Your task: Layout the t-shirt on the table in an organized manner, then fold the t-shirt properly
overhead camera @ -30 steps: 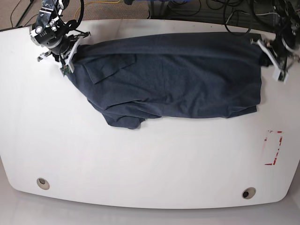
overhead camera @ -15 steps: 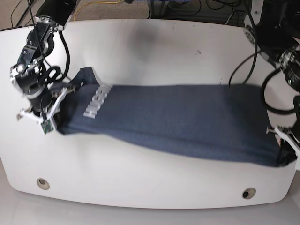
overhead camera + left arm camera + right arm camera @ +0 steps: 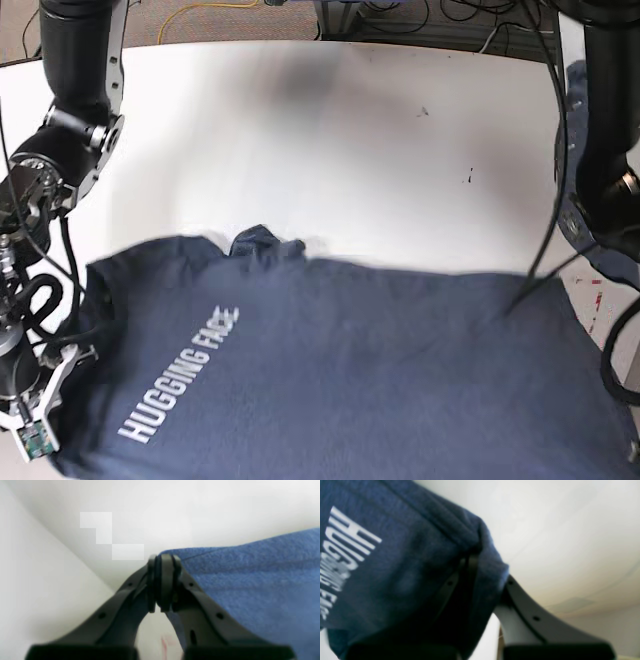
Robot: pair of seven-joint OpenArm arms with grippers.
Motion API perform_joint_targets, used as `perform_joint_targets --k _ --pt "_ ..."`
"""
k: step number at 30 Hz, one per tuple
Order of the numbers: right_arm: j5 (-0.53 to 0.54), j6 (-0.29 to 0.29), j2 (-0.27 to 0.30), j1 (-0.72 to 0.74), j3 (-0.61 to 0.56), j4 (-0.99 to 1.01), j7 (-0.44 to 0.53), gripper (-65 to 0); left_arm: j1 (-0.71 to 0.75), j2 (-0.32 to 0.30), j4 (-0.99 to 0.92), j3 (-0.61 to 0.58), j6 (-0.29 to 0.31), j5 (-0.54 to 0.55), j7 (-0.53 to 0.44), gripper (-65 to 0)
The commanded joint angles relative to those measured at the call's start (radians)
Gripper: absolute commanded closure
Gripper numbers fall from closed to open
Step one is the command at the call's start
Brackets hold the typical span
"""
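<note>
In the base view, the white bench point(image 3: 330, 130) is seen from above with its far half bare, apart from a few dark specks. A dark blue t-shirt point(image 3: 350, 370) is spread over the near half, reaching from the left edge of the picture almost to the right edge and running out of the bottom. White lettering point(image 3: 178, 375) reading "HUGGING FACE" is printed on its left part, running diagonally. A bunched fold of cloth is raised at the shirt's far edge. The right arm point(image 3: 60, 130) is seen along the left border and the left arm point(image 3: 605, 150) along the right border. A small part of a red mark point(image 3: 597, 300) is visible on the bench by the right arm's opposite side, near the shirt's right edge. The fingertips are not shown clearly here.

In the left wrist view, the left gripper point(image 3: 162, 582) is shown close up: its dark fingers are pressed together on the corner edge of the blue cloth, with the white bench behind.

In the right wrist view, the right gripper point(image 3: 480, 580) is shown closed on a fold of the shirt, with cloth draped over one finger and the lettering visible at the left.
</note>
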State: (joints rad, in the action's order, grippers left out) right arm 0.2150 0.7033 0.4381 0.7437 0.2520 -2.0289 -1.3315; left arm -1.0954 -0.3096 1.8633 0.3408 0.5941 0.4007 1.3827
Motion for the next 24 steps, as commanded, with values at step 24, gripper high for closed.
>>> perform_joint_targets --k 24 --pt "0.013 -0.005 0.032 -0.164 0.069 -0.013 -0.049 0.0 0.258 -0.012 0.094 0.071 0.003 -0.013 0.014 -0.1"
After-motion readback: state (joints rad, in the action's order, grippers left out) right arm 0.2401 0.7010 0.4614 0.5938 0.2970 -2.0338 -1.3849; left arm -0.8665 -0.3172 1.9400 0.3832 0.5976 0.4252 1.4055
